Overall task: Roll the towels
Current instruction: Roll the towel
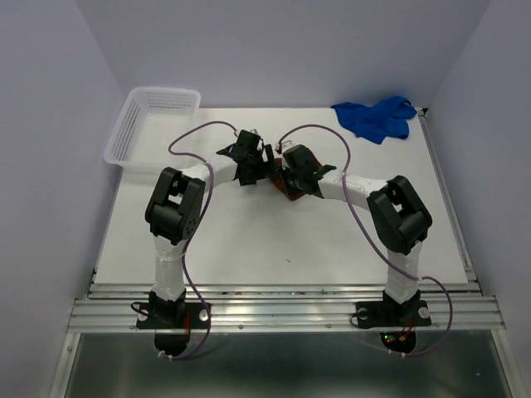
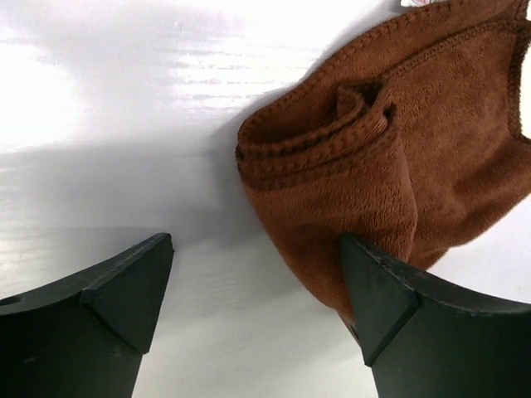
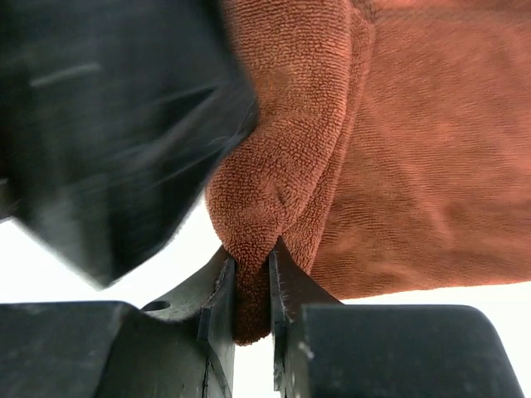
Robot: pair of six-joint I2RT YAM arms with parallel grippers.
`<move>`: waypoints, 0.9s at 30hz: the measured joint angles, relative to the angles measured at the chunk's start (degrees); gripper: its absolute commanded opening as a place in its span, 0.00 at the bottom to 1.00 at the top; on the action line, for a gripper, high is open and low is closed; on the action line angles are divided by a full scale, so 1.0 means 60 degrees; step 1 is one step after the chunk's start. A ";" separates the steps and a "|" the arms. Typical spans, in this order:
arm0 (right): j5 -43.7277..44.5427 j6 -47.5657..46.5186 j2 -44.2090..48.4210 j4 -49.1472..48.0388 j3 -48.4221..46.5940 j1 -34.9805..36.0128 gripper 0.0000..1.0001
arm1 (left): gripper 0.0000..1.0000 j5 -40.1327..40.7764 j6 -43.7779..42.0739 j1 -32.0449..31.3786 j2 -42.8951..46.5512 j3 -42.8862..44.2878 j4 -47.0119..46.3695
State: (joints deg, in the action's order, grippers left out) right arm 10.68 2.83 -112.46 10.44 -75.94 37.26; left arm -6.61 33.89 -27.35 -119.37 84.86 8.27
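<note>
**Item under work.** The rust-brown towel [image 2: 398,166] lies near the middle of the worktop [image 1: 274,249], between the two arms and largely hidden beneath them in the top view. It is bunched and partly folded, not yet a finished roll.

**Right fingers** [image 3: 290,315]. They are closed down narrow and pinch a doubled fold of the rust-brown towel. The cloth fills the slot between them and hangs a little below the tips. The rest of the towel spreads away ahead and to the right in the wrist view.

**Left fingers** [image 2: 116,307]. They stand wide with the towel's folded end reaching into the right part of the gap and bare worktop in the rest. The rest of the towel lies ahead and off to their right side, and the right-hand finger sits at or over its near edge. Contact cannot be confirmed.

**Governing relation.** A thick layered ridge of cloth runs across the left wrist view, slanting up to the right, with its blunt end reaching into the gap. In the inspector's judgement the left fingers must shift to their right to straddle that ridge before any rolling, while the right arm anchors the cloth.

**Remaining stock.** The blue towel [image 1: 375,118] lies crumpled at the far right corner, well apart and nearer the right arm. It appears untouched.

**Other.** A white mesh basket [image 1: 124,137] overhangs the far left corner.
</note>
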 measured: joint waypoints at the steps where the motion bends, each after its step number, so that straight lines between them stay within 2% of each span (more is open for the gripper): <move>1: -0.0346 0.0313 0.0033 0.0004 0.0025 -0.0120 0.01 | 0.99 -0.0084 0.0025 0.0055 0.0175 -0.0259 -0.0113; 11: -0.5464 0.3220 0.0426 -0.0138 0.0678 -0.2539 0.01 | 0.99 -0.1206 0.0361 0.0386 0.1661 -0.2350 -0.0965; 18: -0.8440 0.4750 0.0331 -0.1242 0.1749 -0.3115 0.01 | 0.99 -0.2091 0.0852 0.0379 0.1668 -0.2794 -0.1978; 22: -0.9482 0.5428 0.0102 -0.1676 0.2135 -0.3235 0.01 | 0.99 -0.2503 0.1144 0.0353 0.1668 -0.2794 -0.2674; 27: -0.9949 0.5843 0.0033 -0.2186 0.2284 -0.3435 0.01 | 0.99 -0.2670 0.1297 0.0168 0.1483 -0.2696 -0.3075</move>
State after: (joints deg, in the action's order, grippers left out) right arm -49.01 37.89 -112.27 -2.68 -62.24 16.64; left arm -22.63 41.67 -26.35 -110.48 68.69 -10.17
